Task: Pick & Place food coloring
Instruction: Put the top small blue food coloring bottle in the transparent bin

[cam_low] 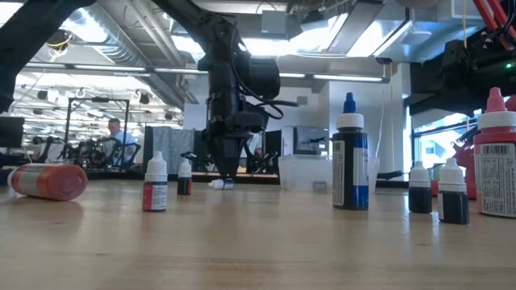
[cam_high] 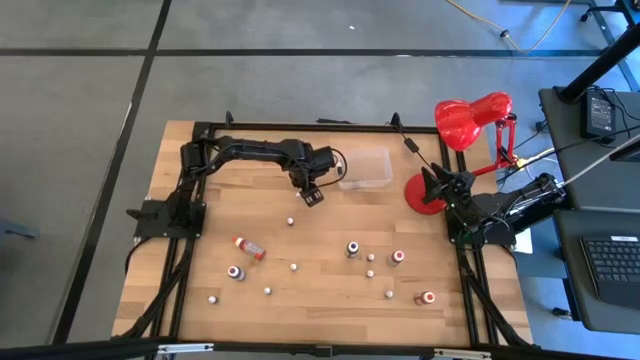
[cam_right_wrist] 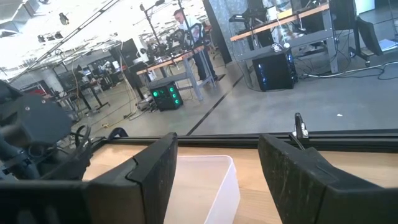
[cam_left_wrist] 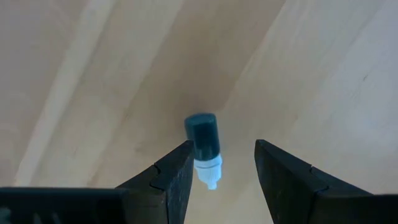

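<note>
Several small food coloring bottles stand or lie scattered on the wooden table (cam_high: 320,300). One tiny dark bottle (cam_left_wrist: 203,138) with a white cap lies on its side on the wood. My left gripper (cam_left_wrist: 222,163) points straight down over it, open, one finger on each side of its cap end. In the low view the left gripper (cam_low: 226,171) hangs just above that bottle (cam_low: 220,184). My right gripper (cam_right_wrist: 217,180) waits open at the table's right edge, level, facing the clear tub (cam_right_wrist: 205,180).
The clear tub (cam_high: 366,170) stands just right of my left gripper (cam_high: 312,193). A red desk lamp (cam_high: 465,125) has its base (cam_high: 422,195) at the far right. A red bottle (cam_high: 248,246) lies at mid-left; a tall blue one (cam_low: 351,157) stands nearer.
</note>
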`<state>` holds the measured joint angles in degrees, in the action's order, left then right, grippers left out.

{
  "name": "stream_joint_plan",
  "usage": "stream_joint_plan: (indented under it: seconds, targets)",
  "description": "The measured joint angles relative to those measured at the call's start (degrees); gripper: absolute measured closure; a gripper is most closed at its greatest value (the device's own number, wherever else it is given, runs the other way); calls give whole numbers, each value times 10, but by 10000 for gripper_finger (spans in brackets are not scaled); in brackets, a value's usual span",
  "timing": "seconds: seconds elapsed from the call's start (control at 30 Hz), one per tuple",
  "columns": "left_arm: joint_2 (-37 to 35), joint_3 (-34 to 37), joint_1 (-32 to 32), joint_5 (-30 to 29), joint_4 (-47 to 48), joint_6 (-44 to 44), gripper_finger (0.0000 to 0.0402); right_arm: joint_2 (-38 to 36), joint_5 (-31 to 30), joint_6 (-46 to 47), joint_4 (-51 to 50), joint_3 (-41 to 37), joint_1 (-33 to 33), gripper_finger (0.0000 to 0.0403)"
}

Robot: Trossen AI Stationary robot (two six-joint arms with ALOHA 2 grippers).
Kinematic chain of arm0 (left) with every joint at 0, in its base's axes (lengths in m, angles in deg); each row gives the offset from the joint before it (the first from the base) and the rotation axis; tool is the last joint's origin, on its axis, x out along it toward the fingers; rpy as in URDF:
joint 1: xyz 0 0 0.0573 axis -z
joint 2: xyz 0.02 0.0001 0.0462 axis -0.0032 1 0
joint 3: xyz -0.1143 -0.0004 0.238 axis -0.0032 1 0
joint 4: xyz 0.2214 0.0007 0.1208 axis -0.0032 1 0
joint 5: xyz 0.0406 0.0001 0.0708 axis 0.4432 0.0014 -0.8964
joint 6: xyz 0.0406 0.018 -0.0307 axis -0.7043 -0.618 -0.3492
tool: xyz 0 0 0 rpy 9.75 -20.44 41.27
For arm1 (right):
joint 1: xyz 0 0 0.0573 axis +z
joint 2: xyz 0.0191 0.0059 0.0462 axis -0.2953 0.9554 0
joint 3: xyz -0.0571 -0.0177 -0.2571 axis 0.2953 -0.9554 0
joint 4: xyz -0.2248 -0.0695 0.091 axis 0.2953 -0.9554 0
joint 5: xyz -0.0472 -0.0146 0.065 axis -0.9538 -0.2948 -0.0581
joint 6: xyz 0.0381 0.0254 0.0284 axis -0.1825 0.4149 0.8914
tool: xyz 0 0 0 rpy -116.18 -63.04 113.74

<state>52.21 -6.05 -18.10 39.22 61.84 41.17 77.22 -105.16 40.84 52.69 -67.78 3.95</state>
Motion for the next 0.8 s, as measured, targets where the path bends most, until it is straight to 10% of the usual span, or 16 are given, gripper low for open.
stream_joint_plan:
  seconds: [0.8]
  targets:
    - [31, -1, 2, -19, -8, -5, 305, 0, -2, 0, -2, 0, 0, 176]
